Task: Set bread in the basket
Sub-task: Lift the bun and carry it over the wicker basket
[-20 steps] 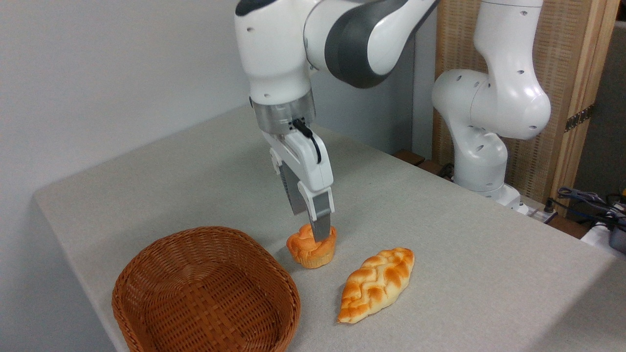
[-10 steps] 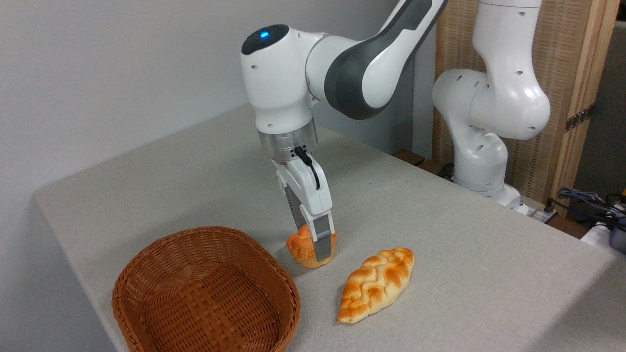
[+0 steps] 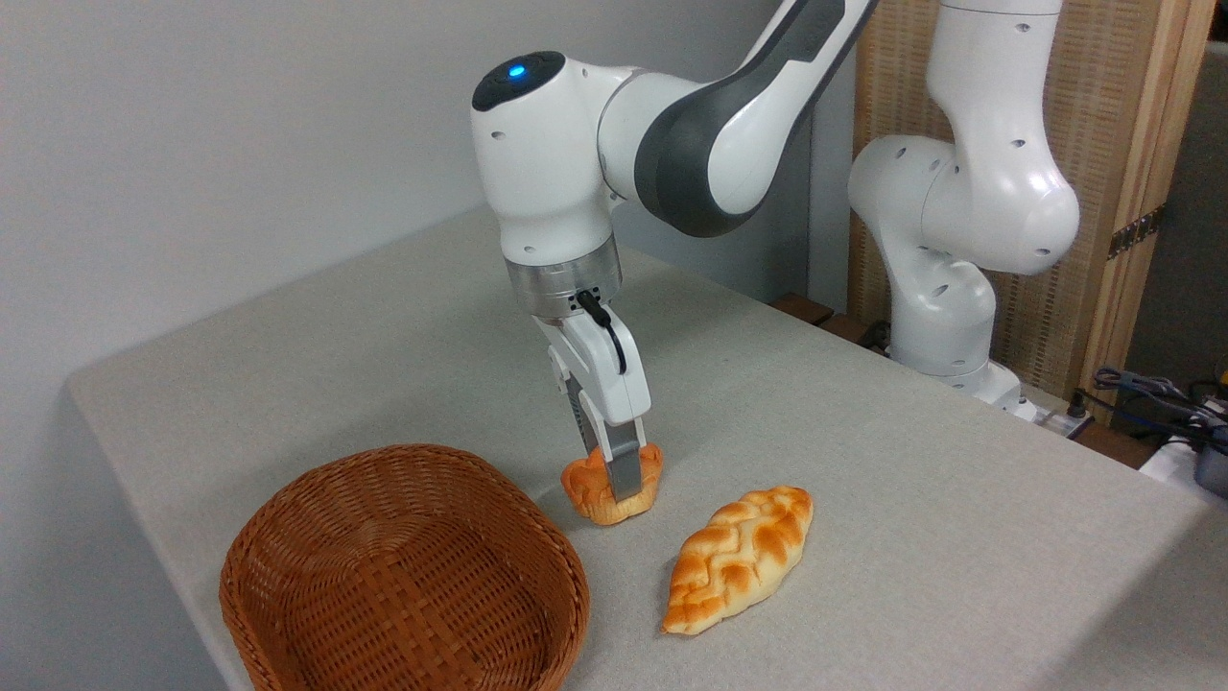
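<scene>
The bread point(image 3: 585, 488), a small orange-golden knotted bun, sits on the grey table point(image 3: 863, 451) just right of the basket. My gripper point(image 3: 619, 477) comes straight down onto it. The near finger point(image 3: 625, 468) presses into its front and the bun bulges out on both sides, as the jaws close on it. The far finger is hidden behind the bun. The reddish-brown woven basket point(image 3: 288, 518) lies at the front left with nothing in it, its near edge cut off by the frame.
A longer braided loaf point(image 3: 739, 557) lies on the table to the right of the bun. The arm's white base point(image 3: 945, 317) stands at the table's far right edge, with cables point(image 3: 1151, 398) beyond it. A wall runs along the left.
My gripper came down over the bun and then began to close. The bun now looks squeezed, still at the same spot on the table.
</scene>
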